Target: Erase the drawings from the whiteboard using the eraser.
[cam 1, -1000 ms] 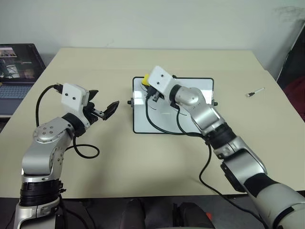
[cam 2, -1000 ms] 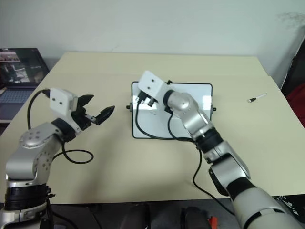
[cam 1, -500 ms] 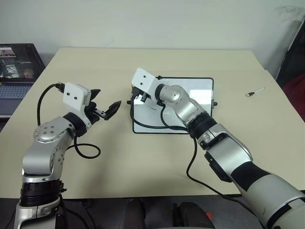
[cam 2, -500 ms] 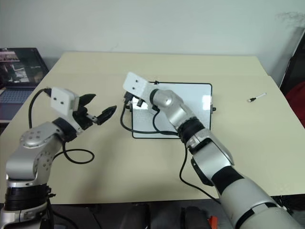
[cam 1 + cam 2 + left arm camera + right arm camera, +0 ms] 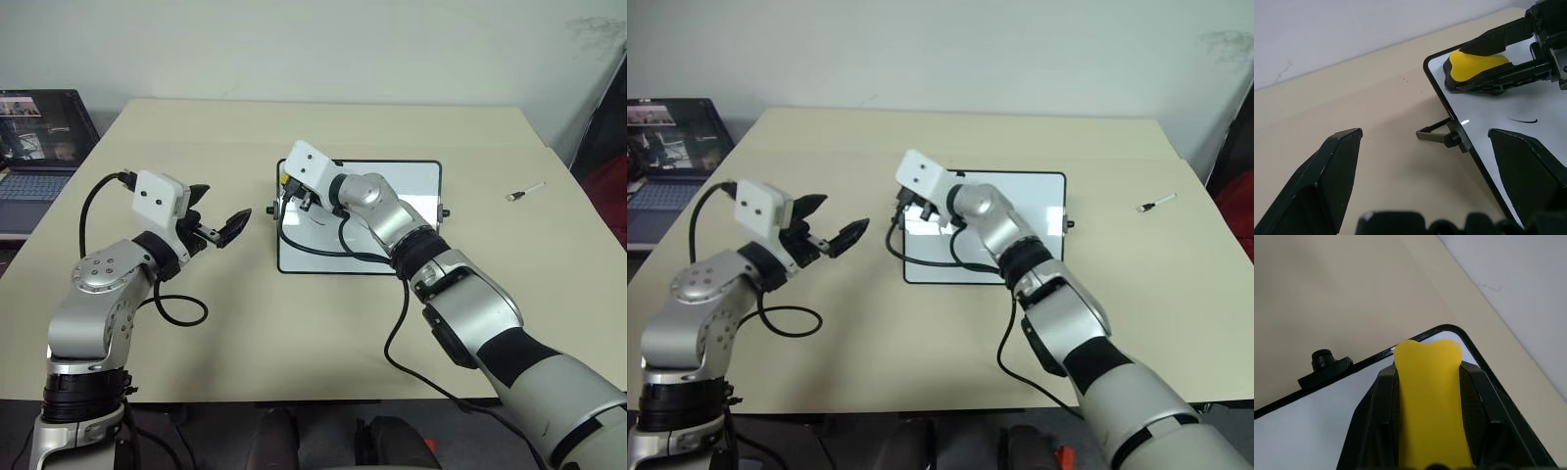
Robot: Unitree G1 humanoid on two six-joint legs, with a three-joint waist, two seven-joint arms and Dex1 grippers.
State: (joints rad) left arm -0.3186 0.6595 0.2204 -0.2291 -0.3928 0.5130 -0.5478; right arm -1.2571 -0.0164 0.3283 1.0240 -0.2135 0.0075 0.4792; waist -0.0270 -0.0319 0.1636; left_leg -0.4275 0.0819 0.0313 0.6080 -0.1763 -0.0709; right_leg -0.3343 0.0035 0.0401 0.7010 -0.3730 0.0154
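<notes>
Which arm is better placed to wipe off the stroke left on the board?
Right. Its gripper is shut on the eraser over the whiteboard, near the stroke. The left gripper is open, holds nothing and hangs beside the board.

no readable text, labels, brands or nos. anywhere; laptop (image 5: pixel 39 137) screen beside the worktop (image 5: pixel 294 333) shows sth, too small to read.

Right gripper (image 5: pixel 1430 396) at frame centre, jaws clamped on the eraser (image 5: pixel 1430 396), arm stretched from lower right, left gripper (image 5: pixel 217 224) at centre left, fingers spread, pointing level
</notes>
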